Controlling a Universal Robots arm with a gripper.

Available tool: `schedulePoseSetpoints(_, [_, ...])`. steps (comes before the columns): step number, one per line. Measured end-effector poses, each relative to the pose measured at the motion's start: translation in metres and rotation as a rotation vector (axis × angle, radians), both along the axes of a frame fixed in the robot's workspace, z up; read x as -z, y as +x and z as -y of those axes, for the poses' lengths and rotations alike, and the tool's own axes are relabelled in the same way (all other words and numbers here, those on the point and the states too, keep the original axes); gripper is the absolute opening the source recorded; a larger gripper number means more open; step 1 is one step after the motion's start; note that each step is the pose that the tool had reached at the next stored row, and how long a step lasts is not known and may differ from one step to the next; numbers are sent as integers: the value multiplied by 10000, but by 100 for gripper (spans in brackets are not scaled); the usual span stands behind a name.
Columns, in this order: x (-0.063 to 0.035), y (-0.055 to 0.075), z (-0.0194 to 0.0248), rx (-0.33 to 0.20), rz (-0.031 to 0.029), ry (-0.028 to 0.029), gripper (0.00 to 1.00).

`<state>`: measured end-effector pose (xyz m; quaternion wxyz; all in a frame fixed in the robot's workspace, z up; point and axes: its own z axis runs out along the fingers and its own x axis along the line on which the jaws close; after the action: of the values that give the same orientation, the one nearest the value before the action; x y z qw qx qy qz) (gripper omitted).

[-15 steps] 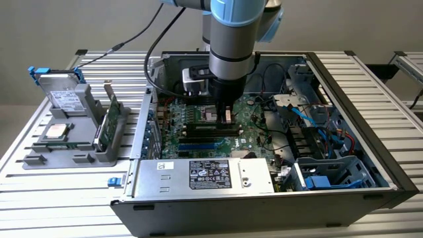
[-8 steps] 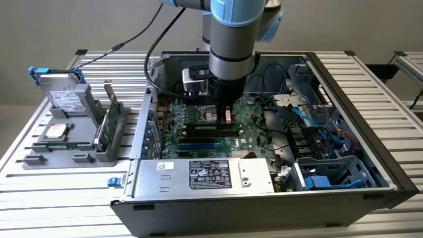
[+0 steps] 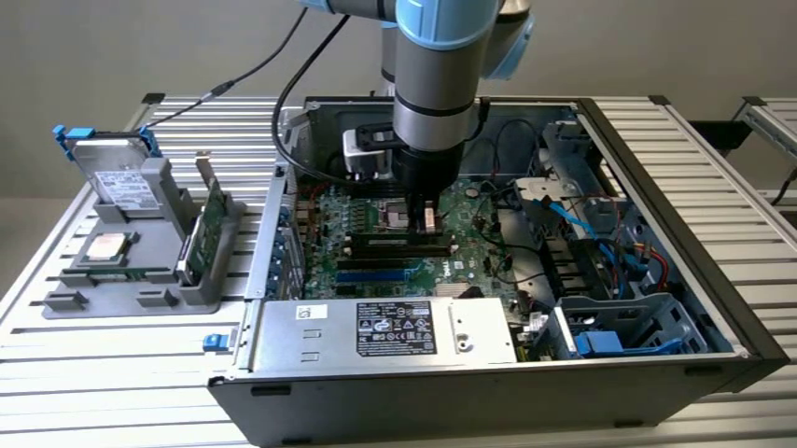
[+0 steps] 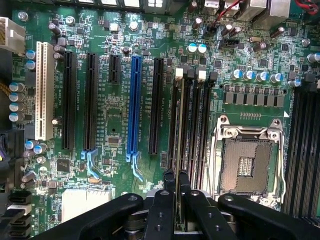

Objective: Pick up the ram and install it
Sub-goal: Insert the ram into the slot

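Tray (image 3: 75, 301) at exterior view's left of case (image 3: 498, 406), ram (image 4: 179, 125) in gripper (image 4: 176, 175) over motherboard slots (image 4: 196, 130)

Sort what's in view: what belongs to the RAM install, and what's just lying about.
Job in hand: tool; ram, gripped edge-on in it over the motherboard; memory slots.

Lying about: processor chip, expansion card and hard drive on the grey tray beside the case; power supply.
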<state>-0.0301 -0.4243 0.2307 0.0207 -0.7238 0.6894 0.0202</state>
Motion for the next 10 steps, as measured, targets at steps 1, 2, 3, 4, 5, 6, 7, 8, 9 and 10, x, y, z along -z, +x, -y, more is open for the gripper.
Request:
schedulePoseSetpoints(1, [5,-1,-1,1,6,-12,13])
schedulePoseSetpoints(2, [11,-3,-1,2,18,-33,13])
schedulePoseSetpoints(3, [13,-4,-1,2,26,-51,13])
schedulePoseSetpoints(4, [13,-5,0,0,26,-63,13])
schedulePoseSetpoints(5, [13,-6,0,0,27,-70,13])
schedulePoseSetpoints(6, [14,-7,0,0,28,-75,13])
schedulePoseSetpoints(7, [15,-8,-1,1,29,-78,13])
schedulePoseSetpoints(8, [16,-8,-2,1,30,-78,13])
schedulePoseSetpoints(9, [18,-8,-4,2,30,-77,13])
schedulePoseSetpoints(10, [18,-8,-7,3,30,-78,13])
